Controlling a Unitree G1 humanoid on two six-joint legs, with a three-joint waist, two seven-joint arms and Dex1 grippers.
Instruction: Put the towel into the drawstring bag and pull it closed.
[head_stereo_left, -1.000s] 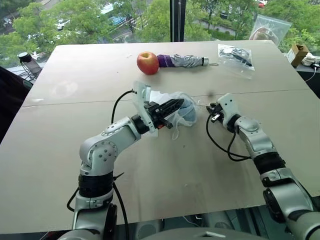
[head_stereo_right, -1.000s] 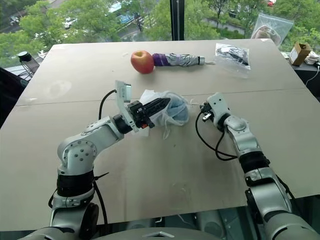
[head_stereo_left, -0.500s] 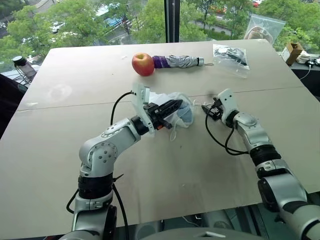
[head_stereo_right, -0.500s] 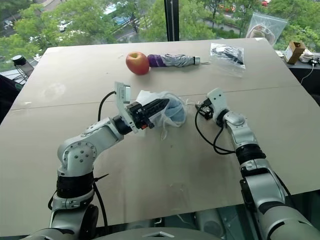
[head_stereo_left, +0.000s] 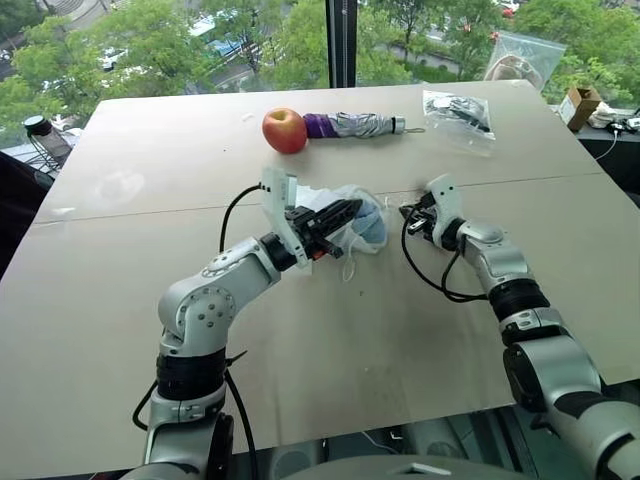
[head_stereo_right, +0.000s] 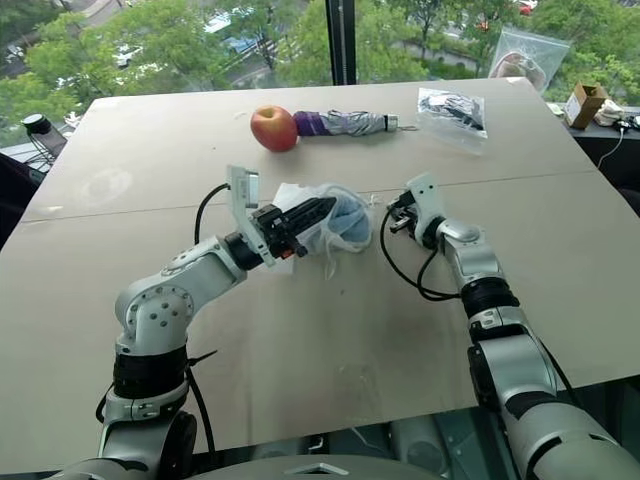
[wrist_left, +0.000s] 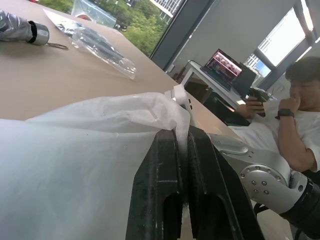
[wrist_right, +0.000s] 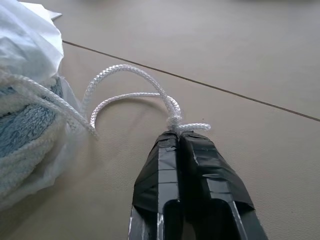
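The white drawstring bag (head_stereo_left: 340, 212) lies mid-table with the light-blue towel (head_stereo_left: 373, 228) inside its open mouth. My left gripper (head_stereo_left: 352, 208) is shut on the bag's thin fabric rim (wrist_left: 165, 107), pinched between its black fingers (wrist_left: 160, 165). Just right of the bag, my right gripper (head_stereo_left: 408, 213) is shut on the knotted end of the white cord (wrist_right: 172, 120). The cord (wrist_right: 127, 80) loops back slack to the bag's mouth, where the towel (wrist_right: 22, 125) shows through.
A red apple (head_stereo_left: 284, 131) and a purple-and-grey folding umbrella (head_stereo_left: 356, 124) lie at the table's far side. A clear plastic bag (head_stereo_left: 458, 108) with dark contents is at the far right. A seated person (wrist_left: 295, 120) and a laptop (wrist_left: 225, 62) are beyond the table.
My right gripper has edged left, closer to the bag's mouth. The left gripper and the bag have stayed put. The head view has shifted slightly.
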